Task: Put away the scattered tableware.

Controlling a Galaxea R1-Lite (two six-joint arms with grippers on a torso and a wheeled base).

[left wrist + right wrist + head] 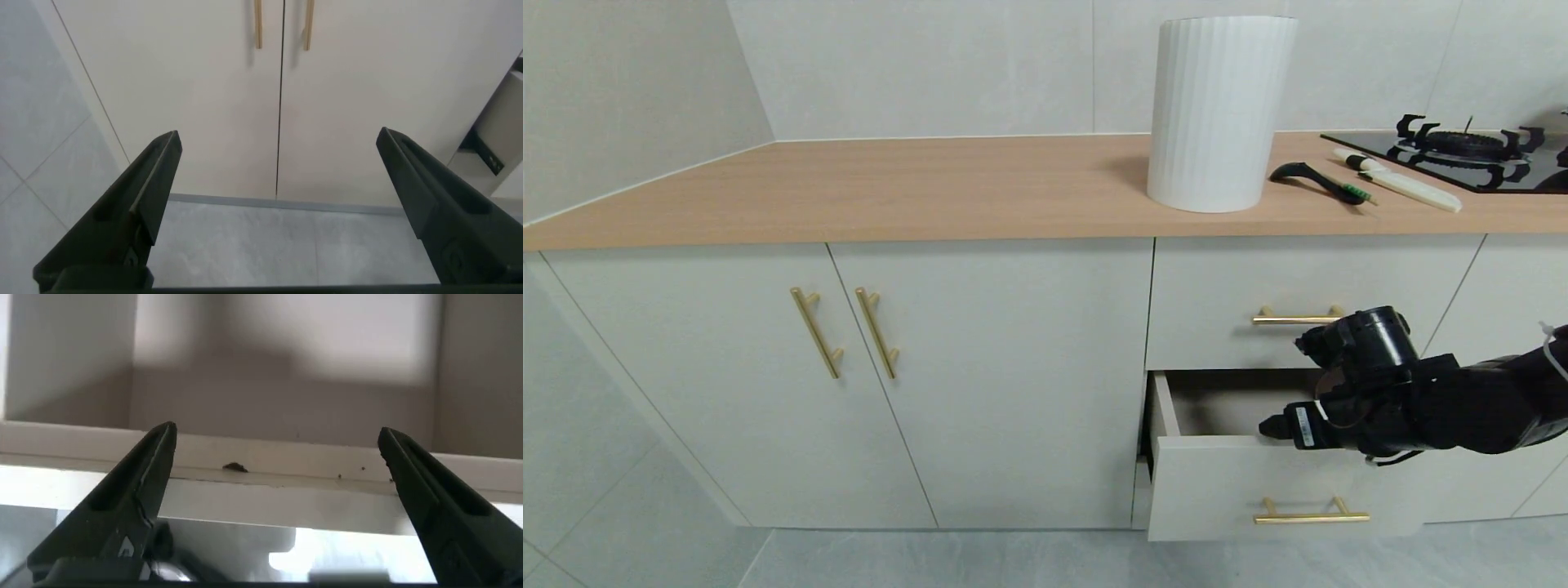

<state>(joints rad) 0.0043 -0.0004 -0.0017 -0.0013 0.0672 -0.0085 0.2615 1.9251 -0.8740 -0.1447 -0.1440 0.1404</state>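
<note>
On the wooden countertop (pixel 915 188) at the right lie a black-handled utensil (pixel 1316 180) and a white knife (pixel 1403 184), beside a tall white ribbed container (pixel 1215 114). Below them the second drawer (pixel 1225 482) is pulled out, and the part of its inside that shows is bare. My right gripper (pixel 1270 426) sits at the drawer's front edge, pointing into the cavity. In the right wrist view this gripper (pixel 276 431) is open, with the drawer's rim (pixel 270 469) just past its fingers and nothing between them. My left gripper (pixel 278 139) is open and empty, low down and facing the cabinet doors (pixel 282 90).
A black gas hob (pixel 1462 151) takes up the counter's far right. The shut top drawer with a gold handle (pixel 1297 318) is just above my right gripper. Two cabinet doors with gold handles (pixel 845 331) stand to the left. Grey floor tiles (pixel 270 245) lie below.
</note>
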